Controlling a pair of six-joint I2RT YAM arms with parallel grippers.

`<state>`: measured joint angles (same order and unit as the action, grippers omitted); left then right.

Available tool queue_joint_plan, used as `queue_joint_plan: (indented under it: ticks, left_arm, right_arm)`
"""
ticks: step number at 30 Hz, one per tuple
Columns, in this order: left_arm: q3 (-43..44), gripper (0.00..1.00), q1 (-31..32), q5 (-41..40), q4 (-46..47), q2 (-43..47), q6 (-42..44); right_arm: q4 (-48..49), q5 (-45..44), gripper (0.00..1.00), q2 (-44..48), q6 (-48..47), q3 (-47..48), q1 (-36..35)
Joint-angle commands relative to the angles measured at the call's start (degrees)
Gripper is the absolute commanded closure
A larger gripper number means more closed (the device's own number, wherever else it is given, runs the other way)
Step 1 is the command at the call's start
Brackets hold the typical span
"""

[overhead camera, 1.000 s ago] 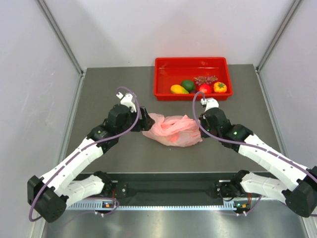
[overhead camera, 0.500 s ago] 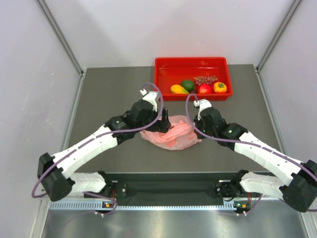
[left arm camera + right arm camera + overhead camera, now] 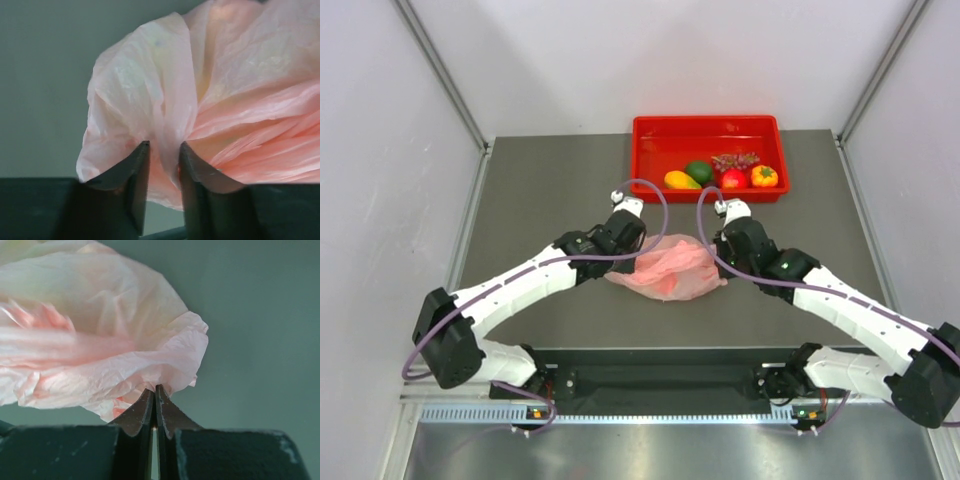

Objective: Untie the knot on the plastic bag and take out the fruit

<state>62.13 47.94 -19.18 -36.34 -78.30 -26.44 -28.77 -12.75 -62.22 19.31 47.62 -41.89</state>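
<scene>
My right gripper (image 3: pixel 155 388) is clamped tight on the plastic bag's (image 3: pixel 670 270) right edge. My left gripper (image 3: pixel 162 150) stands half-apart astride a fold at its left end; whether it bites I cannot tell. The bag lies crumpled on the table (image 3: pixel 540 200), its long axis running left to right between us.

The plastic bag (image 3: pixel 670 268) is thin, translucent pale pink and heavily creased. It lies slumped in a low, crumpled heap near the middle of the grey surface (image 3: pixel 540 200). A faint yellowish tint shows through its film.
</scene>
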Motion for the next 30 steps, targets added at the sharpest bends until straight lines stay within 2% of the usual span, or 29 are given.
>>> queue_joint_plan:
  ticks: [1,2,3,5,8,12,13,15,17,19,20,24,27,30]
  left_arm:
    - [0.89,0.68,-1.35,-6.13,-1.72,3.24,2.88]
    - [0.45,0.75,-2.67,-6.39,-1.63,4.46,3.14]
    - [0.19,0.88,-3.55,-6.4,-1.72,5.0,3.49]
    - [-1.04,0.95,-6.1,-6.4,-1.54,6.92,4.46]
    - [-2.97,0.96,-9.7,-4.38,-0.67,9.21,4.99]
    - [-5.7,0.94,-12.26,2.73,4.07,16.33,4.9]
    - [-6.66,0.92,-12.43,6.31,6.43,17.99,4.9]
    - [-7.37,0.91,-12.35,9.93,8.38,19.15,4.9]
    - [-8.51,0.91,-12.35,16.96,10.05,19.85,4.99]
    - [-9.56,0.92,-12.35,22.22,13.74,20.38,5.08]
    - [-10.7,0.93,-12.43,25.82,15.05,21.08,4.99]
    - [-12.38,0.98,-12.35,30.42,19.72,22.14,3.59]
    - [-13.0,1.0,-12.26,34.55,22.36,21.79,2.01]
    - [-13.09,1.0,-12.26,36.13,23.59,21.44,0.77]
  right_arm:
    - [-0.57,-5.61,1.0,2.18,3.45,0.46,0.4]
    - [-0.93,-6.05,1.0,2.53,5.02,0.11,1.8]
    - [-1.37,-7.19,1.0,2.97,5.82,-0.15,2.51]
    - [-2.25,-8.16,0.94,4.64,7.75,-1.12,4.96]
    - [-2.86,-8.34,0.84,6.93,8.81,-2.26,6.99]
    - [-3.92,-7.2,0.57,8.86,8.38,-2.09,9.1]
    - [-4.44,-6.85,0.48,9.3,7.07,-1.04,9.11]
    - [-5.32,-4.58,0.37,10.09,5.4,0.63,9.11]
    - [-5.68,-1.32,0.3,10.97,2.59,3.7,9.11]
    - [-6.55,3.33,0.18,12.2,0.74,7.73,9.02]
    - [-7.08,4.48,0.15,12.29,-0.32,9.41,8.67]
    - [-11.73,4.76,0.02,11.07,-2.69,17.85,6.03]
    - [-14.55,4.32,0.0,6.08,-3.49,22.95,2.96]
    - [-17.54,-2.5,0.0,-0.15,-3.32,26.65,-3.27]
